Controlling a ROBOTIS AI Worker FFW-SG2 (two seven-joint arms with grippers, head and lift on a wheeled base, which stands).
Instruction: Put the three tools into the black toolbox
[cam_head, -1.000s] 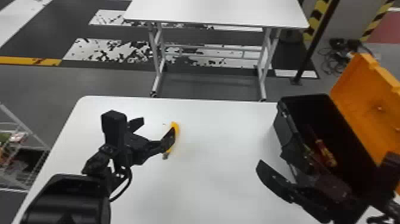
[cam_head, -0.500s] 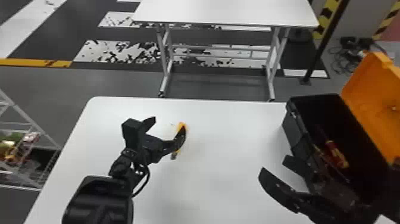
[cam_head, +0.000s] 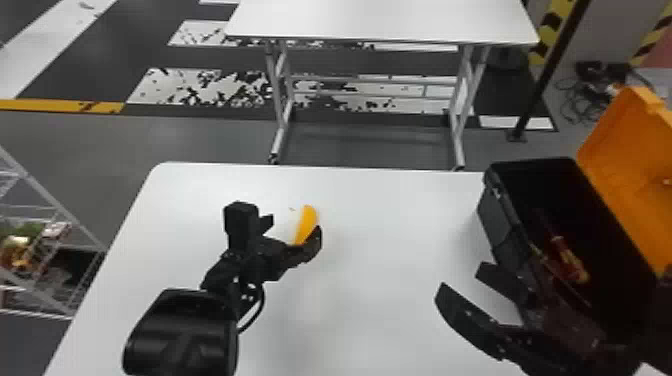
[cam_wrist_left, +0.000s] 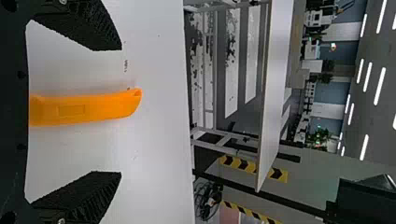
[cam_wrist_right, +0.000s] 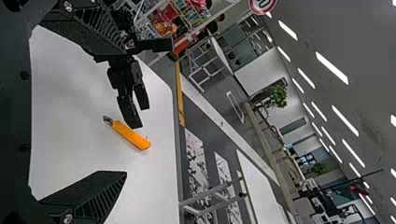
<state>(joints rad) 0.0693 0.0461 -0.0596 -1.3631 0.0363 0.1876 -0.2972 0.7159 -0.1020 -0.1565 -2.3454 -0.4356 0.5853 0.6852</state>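
Lying fore-and-aft, orange tool (cam_head: 307, 222), tip robotward

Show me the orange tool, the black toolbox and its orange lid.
Orange tool (cam_wrist_left: 100, 107): left wrist view, on its handle.
Black toolbox (cam_head: 500, 227): head view, outer wall.
Orange lid (cam_head: 622, 170): head view, inner face.

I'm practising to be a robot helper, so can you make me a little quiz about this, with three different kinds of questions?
1. True or false: the orange lid is open.
2. Whose fingers are nearer the orange tool?
A) left gripper
B) right gripper
3. Fill in: a red-and-yellow handle is inside the black ____.

Key: 1 true; 2 A; 3 toolbox
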